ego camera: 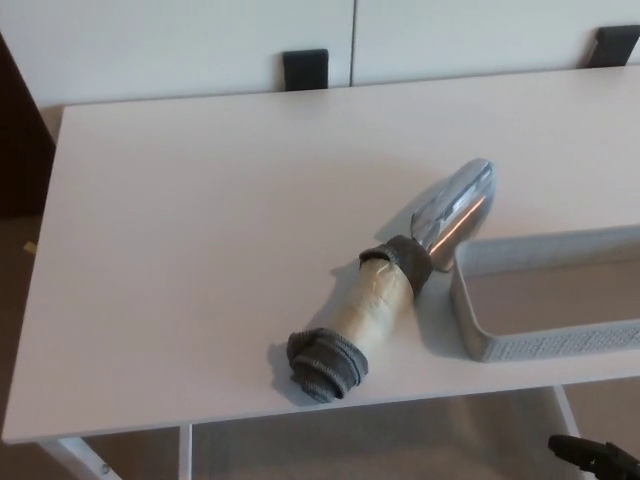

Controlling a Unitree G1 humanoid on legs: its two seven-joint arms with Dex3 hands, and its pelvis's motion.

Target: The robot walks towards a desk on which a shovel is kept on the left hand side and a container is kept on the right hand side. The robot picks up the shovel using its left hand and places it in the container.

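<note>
shovel [395, 285] lies on desk [200, 220], well apart from right hand [592, 457].
</note>
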